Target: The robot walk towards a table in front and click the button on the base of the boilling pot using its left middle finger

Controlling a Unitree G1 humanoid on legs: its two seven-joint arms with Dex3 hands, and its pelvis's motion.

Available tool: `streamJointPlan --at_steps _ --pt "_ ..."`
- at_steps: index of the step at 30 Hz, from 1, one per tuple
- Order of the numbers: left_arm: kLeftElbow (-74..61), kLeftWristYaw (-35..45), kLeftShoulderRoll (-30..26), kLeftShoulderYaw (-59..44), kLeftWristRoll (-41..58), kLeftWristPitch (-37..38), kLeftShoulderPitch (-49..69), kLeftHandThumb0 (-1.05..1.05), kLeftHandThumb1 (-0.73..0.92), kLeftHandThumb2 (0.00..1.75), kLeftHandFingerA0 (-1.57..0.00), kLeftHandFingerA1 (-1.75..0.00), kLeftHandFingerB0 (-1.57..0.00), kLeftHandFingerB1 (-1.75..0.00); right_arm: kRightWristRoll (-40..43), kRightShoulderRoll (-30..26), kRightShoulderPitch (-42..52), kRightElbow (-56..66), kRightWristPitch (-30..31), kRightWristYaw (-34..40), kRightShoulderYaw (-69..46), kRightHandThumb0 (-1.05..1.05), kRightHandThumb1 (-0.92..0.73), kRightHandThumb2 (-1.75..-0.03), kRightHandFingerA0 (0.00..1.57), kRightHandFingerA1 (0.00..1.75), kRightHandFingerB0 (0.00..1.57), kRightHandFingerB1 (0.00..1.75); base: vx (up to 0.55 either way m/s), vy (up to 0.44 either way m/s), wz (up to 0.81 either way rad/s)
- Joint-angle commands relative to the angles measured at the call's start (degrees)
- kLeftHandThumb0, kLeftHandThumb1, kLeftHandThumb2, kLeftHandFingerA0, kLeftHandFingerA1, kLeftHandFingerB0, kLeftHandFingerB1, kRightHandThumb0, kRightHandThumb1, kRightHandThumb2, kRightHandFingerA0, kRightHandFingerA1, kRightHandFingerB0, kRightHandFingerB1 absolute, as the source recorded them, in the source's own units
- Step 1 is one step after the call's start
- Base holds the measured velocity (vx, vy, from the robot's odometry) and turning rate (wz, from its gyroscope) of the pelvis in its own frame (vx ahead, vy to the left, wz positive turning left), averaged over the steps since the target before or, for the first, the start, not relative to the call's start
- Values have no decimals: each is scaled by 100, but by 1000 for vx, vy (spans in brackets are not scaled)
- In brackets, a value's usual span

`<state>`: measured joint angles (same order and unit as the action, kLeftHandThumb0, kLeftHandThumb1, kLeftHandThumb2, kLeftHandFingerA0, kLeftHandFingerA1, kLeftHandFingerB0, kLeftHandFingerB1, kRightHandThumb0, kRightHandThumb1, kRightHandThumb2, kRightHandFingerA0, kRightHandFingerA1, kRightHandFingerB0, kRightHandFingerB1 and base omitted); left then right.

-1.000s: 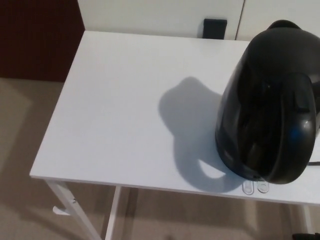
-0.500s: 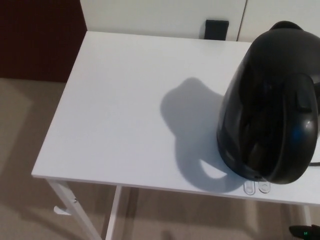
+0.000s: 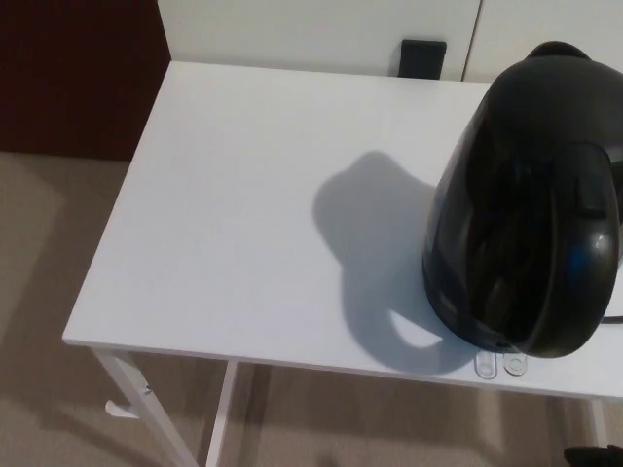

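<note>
No left hand in frame, so I can't tell how its fingers are set. A dark sliver sits at the bottom right corner, below the table edge; too little of it shows to call it the right hand, so treat that one as unseen too.

Nearest thing to where the hands should come up: the white table [image 3: 224,224], front edge running across the lower frame, one white leg [image 3: 131,399] under its front left corner. Beige carpet [image 3: 49,292] is left of and below the table.

Black kettle [image 3: 531,204] stands upright on the table's right side, close to the front edge, its handle [image 3: 584,253] facing the camera. At the kettle's foot, right by the table's front edge, two small clear tabs [image 3: 496,365] stick out. Those look like the base buttons. Base itself is mostly hidden under the body. The kettle's shadow falls to its left across the tabletop. A cable [image 3: 613,318] exits on the kettle's right. A dark wall outlet [image 3: 423,55] sits behind the table's back edge.

Step, as I read it: approach about finished, press not started. Next move: bring the left arm up from the lower left, cross rightward to the kettle's foot, extend the middle finger, push down on one tab. Which of the two tabs is unclear from here. Target is small and tucked under the handle, so come in low and from the front.
</note>
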<state>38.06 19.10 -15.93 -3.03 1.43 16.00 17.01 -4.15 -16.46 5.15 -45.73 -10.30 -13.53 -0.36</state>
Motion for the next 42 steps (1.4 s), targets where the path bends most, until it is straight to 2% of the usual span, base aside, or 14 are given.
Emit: streamJointPlan --at_steps 1,16,32,42 --pt "37 91 -25 -78 98 -63 91 -20 44 57 -58 -49 -41 -42 -51 -130 80 -81 -76 -17 12 -25 -60 -58 58 44 36 36 0 0 0" --pt "34 71 22 -147 136 -143 6 -17 43 55 -59 -50 -43 -42 -61 -114 3 -5 11 -4 20 -25 -59 -57 58 44 36 36 -6 -7 1" --pt "-142 57 0 -146 42 -204 25 -18 44 56 -59 -50 -42 -42 -47 -128 -62 -26 15 -20 43 -27 -58 -57 55 43 36 36 -35 -265 5" --pt "-127 30 -51 -70 -56 -179 -25 -21 43 57 -59 -50 -42 -42 -46 -144 -63 45 44 -32 61 -26 -59 -57 58 44 37 36 57 105 -6"
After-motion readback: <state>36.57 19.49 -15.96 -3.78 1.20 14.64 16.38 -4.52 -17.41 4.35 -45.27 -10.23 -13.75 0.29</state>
